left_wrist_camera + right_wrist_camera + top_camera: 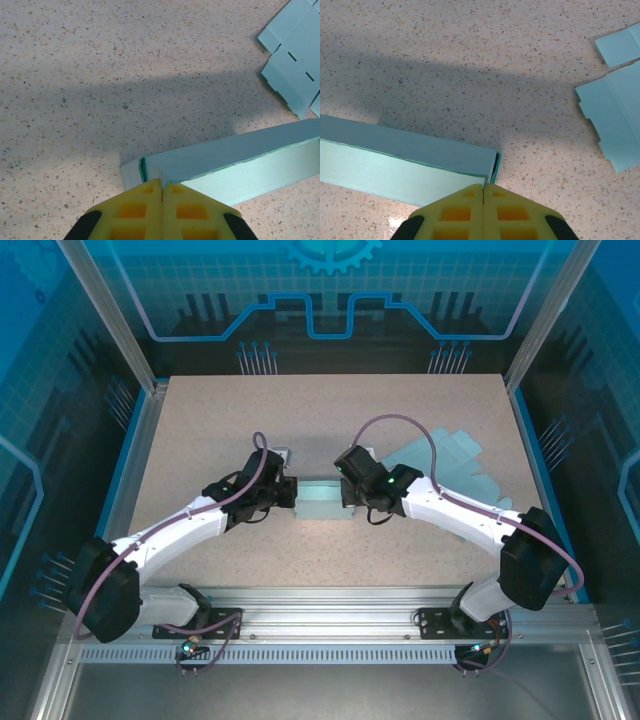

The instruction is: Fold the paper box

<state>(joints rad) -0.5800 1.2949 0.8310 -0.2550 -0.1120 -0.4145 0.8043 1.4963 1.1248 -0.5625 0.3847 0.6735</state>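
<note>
Two grippers: both are lowered near the middle of the table [200, 430] and face each other across the task's thing.
Paper box [320, 502]: a long, pale teal, partly folded piece with its walls standing up above the speckled tabletop between the two arms, with its length running left to right.
Left gripper [161, 184]: its yellow fingers [135, 207] are pressed together with no gap. The tips sit at the box's left end, right at the open corner. Whether a thin paper edge is caught between them cannot be told.
Right gripper [484, 187]: its yellow fingers are also closed tight against each other. The tips sit at the box's right end, just beside the upright end wall. No grip on the paper can be made out.
Box ends: a dark slit shows at each end where the walls stand up.
Flat paper sheets [450, 455]: loose teal cutouts with notched edges lie on the table to the right rear, well apart from the box and partly under the right arm.
Shadow: a broad dark band lies across the tabletop beyond the box.
</note>
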